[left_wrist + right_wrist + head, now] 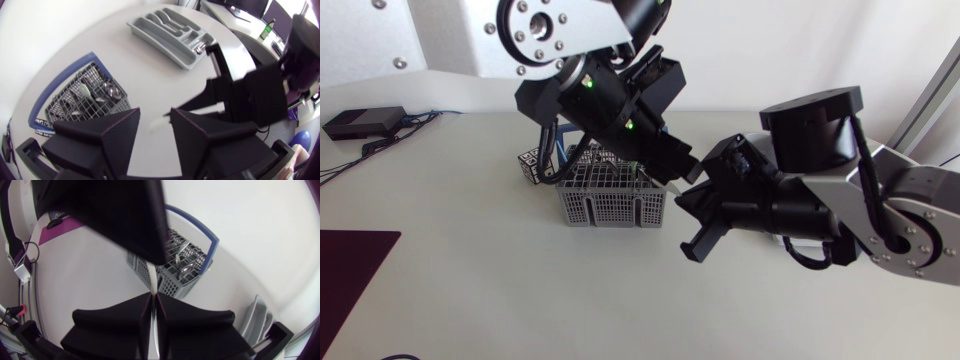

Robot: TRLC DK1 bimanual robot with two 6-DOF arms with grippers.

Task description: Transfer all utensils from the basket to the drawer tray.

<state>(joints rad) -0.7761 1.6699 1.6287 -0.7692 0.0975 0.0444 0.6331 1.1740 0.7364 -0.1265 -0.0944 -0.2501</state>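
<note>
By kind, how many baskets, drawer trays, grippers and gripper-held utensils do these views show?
Grey mesh basket with blue handle: 1
Grey plastic compartmented drawer tray: 1
Matte black grippers: 2, left gripper and right gripper
Slim pale utensil in the right gripper: 1
Total: 5

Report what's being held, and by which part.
The right gripper pinches a thin pale utensil at its near end; whether the left gripper also grips it cannot be told.
</note>
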